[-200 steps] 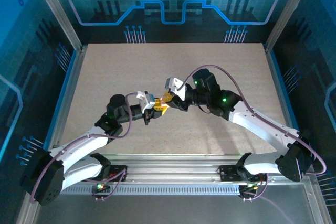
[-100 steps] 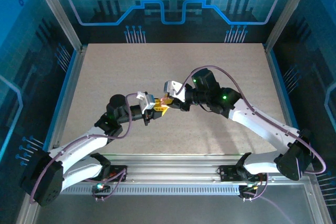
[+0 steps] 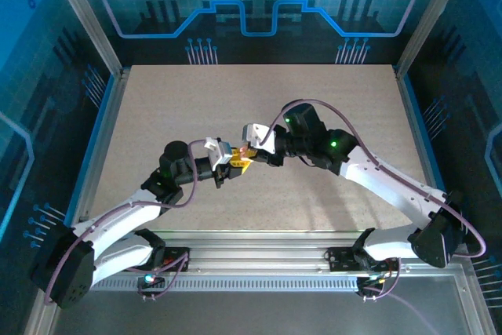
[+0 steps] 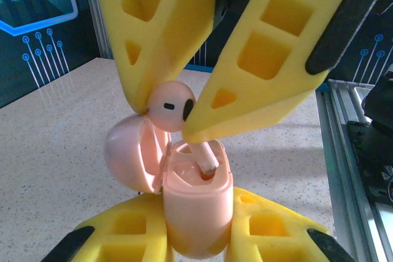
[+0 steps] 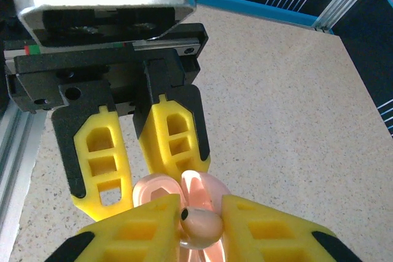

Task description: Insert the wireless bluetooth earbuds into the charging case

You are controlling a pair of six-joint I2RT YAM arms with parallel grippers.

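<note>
Over the middle of the table my two grippers meet tip to tip. In the left wrist view my left gripper [image 4: 196, 228] is shut on the body of the pale pink charging case [image 4: 198, 204], held upright with its lid [image 4: 128, 159] hinged open to the left. From above, my right gripper [image 4: 167, 113] is shut on one pale pink earbud [image 4: 171, 105], whose stem [image 4: 206, 160] points down into a slot of the case. The right wrist view shows the earbud [image 5: 200, 225] between my right gripper [image 5: 199, 222] fingers, just above the case [image 5: 155, 189], which my left gripper [image 5: 144, 189] holds.
The speckled beige table [image 3: 235, 100] stretches bare all round the grippers. Blue glass walls and aluminium posts [image 3: 90, 29] fence it in. A metal rail [image 3: 259, 260] with both arm bases runs along the near edge.
My right gripper has crept slightly left and down toward the left gripper, bringing the earbud closer over the case. The left arm has held still.
</note>
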